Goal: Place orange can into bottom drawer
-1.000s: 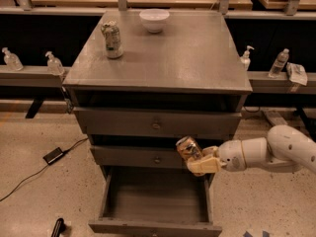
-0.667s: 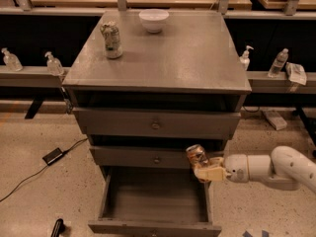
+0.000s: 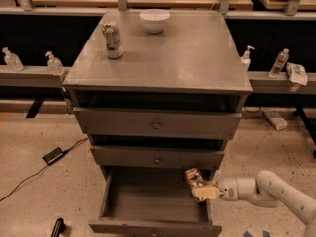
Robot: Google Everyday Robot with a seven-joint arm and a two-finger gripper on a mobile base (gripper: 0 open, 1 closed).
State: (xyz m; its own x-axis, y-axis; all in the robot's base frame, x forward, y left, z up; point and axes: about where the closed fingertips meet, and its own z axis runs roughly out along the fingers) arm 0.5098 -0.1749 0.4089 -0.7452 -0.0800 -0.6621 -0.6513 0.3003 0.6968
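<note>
Now the grey cabinet (image 3: pixel 163 58) is standing with its bottom drawer (image 3: pixel 148 201) pulled open. The gripper (image 3: pixel 203 191) is hovering over the drawer's right side, clamping the orange can (image 3: pixel 194 177). The placing step is probably underway, so the next move is lowering the can inside and then releasing it.

Glossy white arm (image 3: pixel 276 189) — rounded, tubular segments with a dark seam at the wrist; the gripper (image 3: pixel 200 189), against the orange can (image 3: pixel 194 177) over the bottom drawer (image 3: pixel 148 201), has stubby tan fingers (image 3: pixel 206 193).
</note>
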